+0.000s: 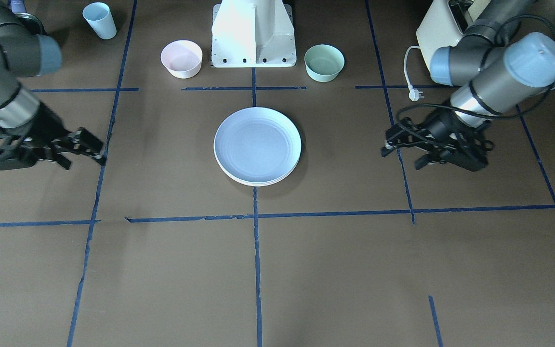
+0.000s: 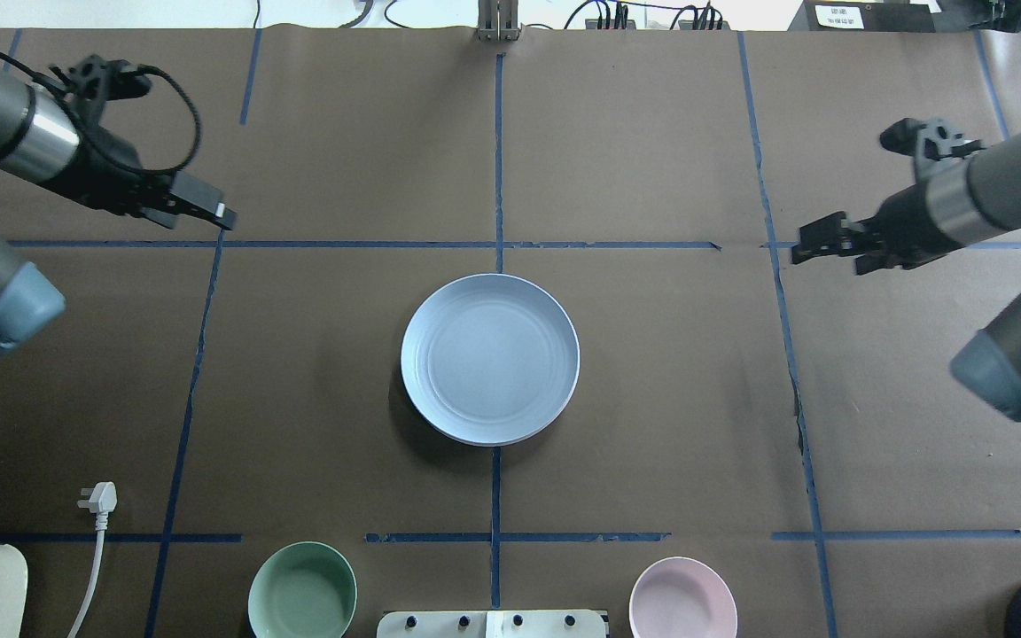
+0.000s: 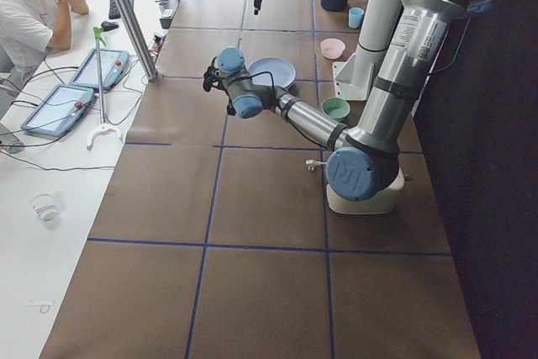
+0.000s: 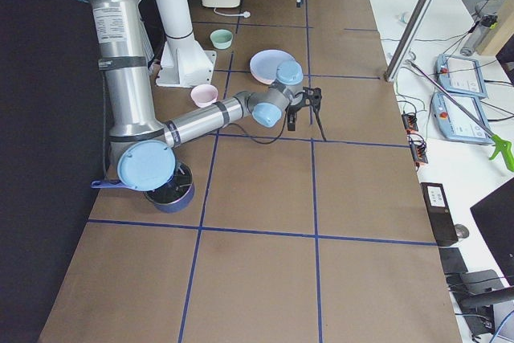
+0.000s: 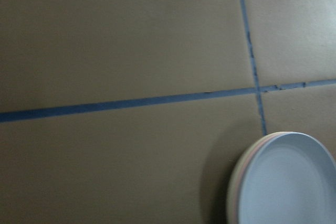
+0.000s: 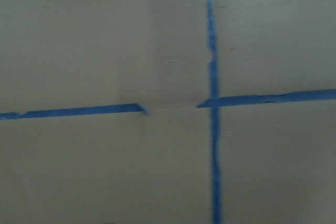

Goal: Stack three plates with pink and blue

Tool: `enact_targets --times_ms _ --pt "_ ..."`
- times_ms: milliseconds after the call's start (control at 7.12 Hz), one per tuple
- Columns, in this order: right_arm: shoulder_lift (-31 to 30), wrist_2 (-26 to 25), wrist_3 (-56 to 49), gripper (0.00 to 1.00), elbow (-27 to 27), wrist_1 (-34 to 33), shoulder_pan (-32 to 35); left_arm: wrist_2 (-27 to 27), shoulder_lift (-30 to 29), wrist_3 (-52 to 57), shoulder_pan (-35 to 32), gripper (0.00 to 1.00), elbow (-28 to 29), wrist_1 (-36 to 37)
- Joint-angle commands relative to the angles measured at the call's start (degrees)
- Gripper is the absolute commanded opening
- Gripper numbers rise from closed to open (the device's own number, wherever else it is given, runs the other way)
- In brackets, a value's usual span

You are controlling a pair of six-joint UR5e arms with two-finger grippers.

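The three plates are stacked at the table's centre. The light blue plate [image 1: 257, 144] [image 2: 490, 357] is on top. Under it only thin rims show: the pale pink plate [image 5: 239, 178] and the cream plate [image 1: 258, 183] at the bottom. My left gripper [image 1: 403, 155] [image 2: 200, 206] hovers well to the stack's side, open and empty. My right gripper [image 1: 82, 156] [image 2: 830, 250] hovers on the opposite side, open and empty. Neither touches the stack. The right wrist view shows only taped table.
A small pink bowl [image 1: 181, 58] and a mint bowl [image 1: 324, 62] flank the robot base [image 1: 253, 33]. A blue cup [image 1: 99, 20] stands at one back corner. A toaster [image 1: 443, 29] with a loose plug [image 1: 415, 94] stands at the other.
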Motion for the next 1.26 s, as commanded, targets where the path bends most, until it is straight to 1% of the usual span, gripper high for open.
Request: enact_targets --times_ms 0,140,281,421,561,702,842,982,1123 --pt "-4.15 4.78 -25.25 1.00 -4.88 -5.76 12.58 0.03 4.59 31.41 -12.52 1.00 0.29 15.71" --pt "-4.24 4.44 -35.71 1.00 -4.81 -13.73 16.88 0.30 5.06 42.01 -18.67 1.00 1.07 22.47" --pt "-4.16 4.00 -48.26 1.00 -5.15 -22.51 22.93 0.47 5.06 50.90 -23.87 1.00 1.26 28.55" --pt "-3.11 4.00 -61.18 1.00 -5.33 -32.51 28.04 3.17 5.06 57.17 -26.61 1.00 2.48 30.43" --pt "-1.80 2.78 -67.49 1.00 -5.77 -38.44 30.61 3.29 5.06 58.71 -27.77 1.00 6.14 30.45" --pt "-1.96 2.85 -70.94 1.00 -5.95 -40.42 31.77 3.11 4.89 58.72 -27.79 1.00 9.31 31.15" --pt "-1.79 3.55 -70.98 1.00 -5.43 -42.00 32.22 2.76 5.32 58.20 -27.61 1.00 9.69 36.64" --pt "-2.13 3.91 -70.80 1.00 -5.42 -42.11 32.22 0.41 6.11 58.20 -27.44 1.00 9.70 40.61" --pt "-2.31 4.26 -70.19 1.00 -5.94 -41.85 32.22 0.30 7.42 58.02 -27.35 1.00 9.26 41.08"
